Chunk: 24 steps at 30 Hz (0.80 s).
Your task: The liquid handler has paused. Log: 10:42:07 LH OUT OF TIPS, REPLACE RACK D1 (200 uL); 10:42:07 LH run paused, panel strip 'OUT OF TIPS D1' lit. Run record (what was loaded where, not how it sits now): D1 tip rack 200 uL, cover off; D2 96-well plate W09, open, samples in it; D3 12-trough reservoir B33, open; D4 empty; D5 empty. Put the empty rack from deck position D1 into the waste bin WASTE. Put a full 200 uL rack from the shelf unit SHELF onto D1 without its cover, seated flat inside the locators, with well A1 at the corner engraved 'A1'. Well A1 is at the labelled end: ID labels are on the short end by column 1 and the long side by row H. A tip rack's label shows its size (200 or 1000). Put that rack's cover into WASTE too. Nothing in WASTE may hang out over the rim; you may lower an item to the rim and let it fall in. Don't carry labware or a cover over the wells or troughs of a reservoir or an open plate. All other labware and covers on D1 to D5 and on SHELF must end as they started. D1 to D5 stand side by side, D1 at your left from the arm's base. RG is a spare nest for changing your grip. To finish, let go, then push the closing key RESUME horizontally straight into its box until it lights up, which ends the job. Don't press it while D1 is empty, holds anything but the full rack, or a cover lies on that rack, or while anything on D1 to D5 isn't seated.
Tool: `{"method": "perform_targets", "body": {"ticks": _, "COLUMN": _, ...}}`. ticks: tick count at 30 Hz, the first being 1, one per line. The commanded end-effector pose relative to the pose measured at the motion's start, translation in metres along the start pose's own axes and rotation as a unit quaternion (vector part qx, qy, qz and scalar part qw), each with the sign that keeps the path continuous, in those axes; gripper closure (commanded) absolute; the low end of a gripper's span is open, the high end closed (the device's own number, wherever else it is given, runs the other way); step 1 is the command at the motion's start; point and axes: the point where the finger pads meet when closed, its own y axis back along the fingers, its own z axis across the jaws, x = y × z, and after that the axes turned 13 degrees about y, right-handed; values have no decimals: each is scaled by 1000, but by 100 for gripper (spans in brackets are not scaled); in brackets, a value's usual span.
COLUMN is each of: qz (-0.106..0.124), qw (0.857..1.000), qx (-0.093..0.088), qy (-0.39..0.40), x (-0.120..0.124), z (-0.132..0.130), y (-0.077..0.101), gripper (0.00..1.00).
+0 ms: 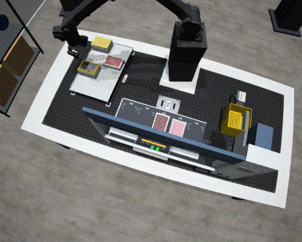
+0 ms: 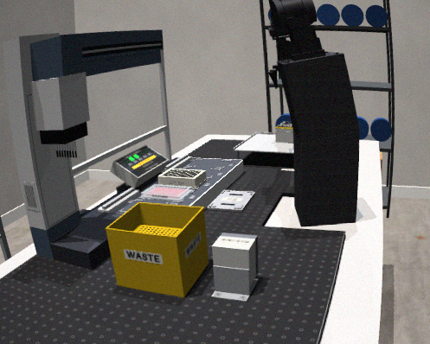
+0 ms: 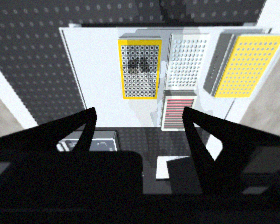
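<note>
My gripper (image 1: 73,50) is open and empty, hovering beside the far left edge of the shelf plate (image 1: 99,73). In the wrist view its fingers frame the shelf from above. The shelf holds a yellow-framed rack with dark holes (image 1: 88,67) (image 3: 139,69), a white perforated rack (image 1: 96,57) (image 3: 188,60), a taller yellow-topped rack (image 1: 101,43) (image 3: 248,65) and a red plate (image 1: 113,61) (image 3: 178,109). Their labels are too small to read. The yellow WASTE bin (image 2: 158,248) holds a yellow rack (image 2: 157,230). The deck position at the bin's end (image 1: 196,129) is bare.
On the deck a pink plate (image 1: 177,127) (image 2: 164,192) and a dark-red reservoir (image 1: 160,121) sit side by side under the blue gantry (image 1: 163,135). The spare nest (image 1: 171,104) (image 2: 232,201) lies before the arm's black pedestal (image 1: 187,51). A grey key box (image 2: 234,264) stands beside the bin.
</note>
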Motion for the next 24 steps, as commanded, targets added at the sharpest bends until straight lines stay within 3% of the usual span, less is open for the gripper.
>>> {"method": "perform_targets", "body": {"ticks": 1, "qz": -12, "qw": 1000, "qx": -1, "qy": 5, "x": -16, "z": 11, "y": -15, "gripper": 0}}
{"method": "perform_targets", "body": {"ticks": 24, "qz": -11, "qw": 1000, "qx": -1, "qy": 5, "x": -15, "z": 11, "y": -51, "gripper": 0}}
